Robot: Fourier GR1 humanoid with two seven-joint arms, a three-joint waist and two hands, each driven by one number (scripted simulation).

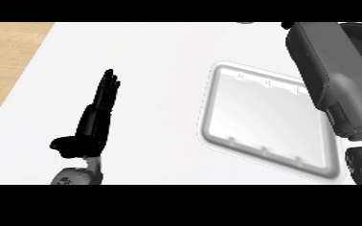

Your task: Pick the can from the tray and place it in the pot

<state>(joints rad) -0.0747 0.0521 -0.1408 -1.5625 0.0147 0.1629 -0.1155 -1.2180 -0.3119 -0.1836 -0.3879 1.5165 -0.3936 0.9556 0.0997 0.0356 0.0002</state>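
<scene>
The robot's left hand [96, 119] rests at the lower left of the white counter [148, 67], fingers straight and pointing up, holding nothing. A white tray [212, 124] sits well apart to its right. The right forearm [325, 72] crosses the tray's right edge; its hand is mostly out of view, so its fingers cannot be judged. No can or pot shows.
</scene>
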